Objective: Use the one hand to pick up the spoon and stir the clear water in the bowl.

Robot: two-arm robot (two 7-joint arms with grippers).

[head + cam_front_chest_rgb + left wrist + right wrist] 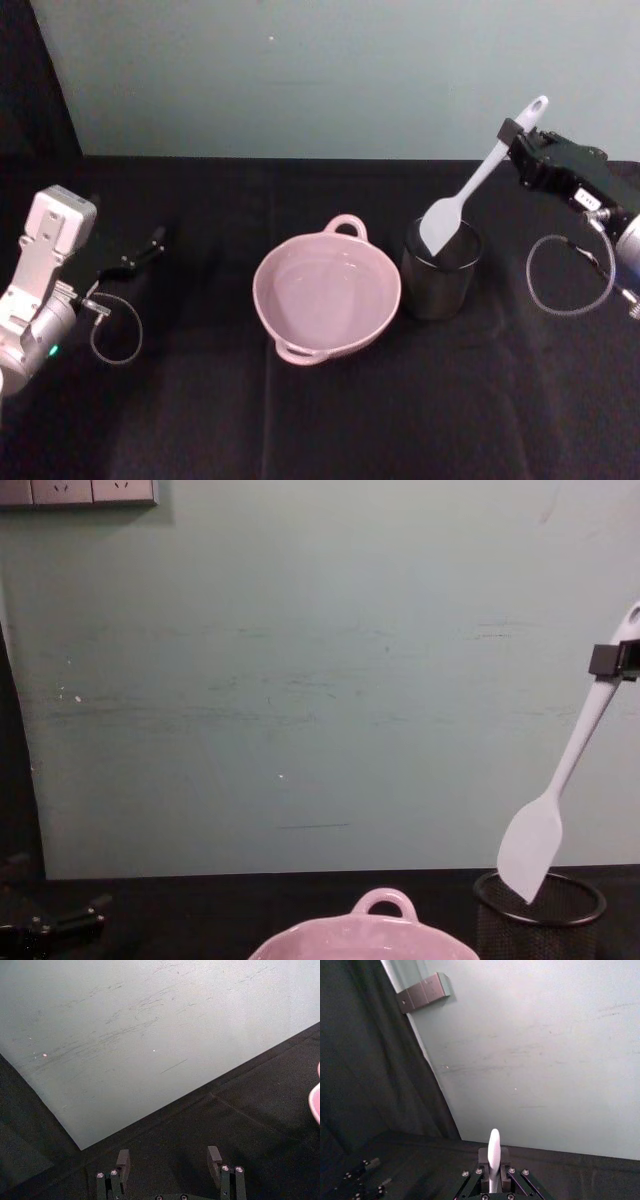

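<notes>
Grip state: the right gripper point(514, 132), black and two-fingered, is clamped on the slim white plastic long-handled spoon point(468, 188) near its holed end; the flat blade tip sits at the mouth of the black wire-mesh cylindrical cup point(440, 285).

Judgement: lift clear of the mesh rim first; then carry toward 9 o'clock to the glossy pale pink wavy-rimmed ceramic bowl point(270, 300); dip shallow.

The left gripper point(150, 243) is parked at the bowl's 9 o'clock, fingers apart.

Looks like a robot test lab: black-draped surface point(200, 420), scuffed pale green wall point(300, 680) behind, power sockets point(90, 490) high at far left.
</notes>
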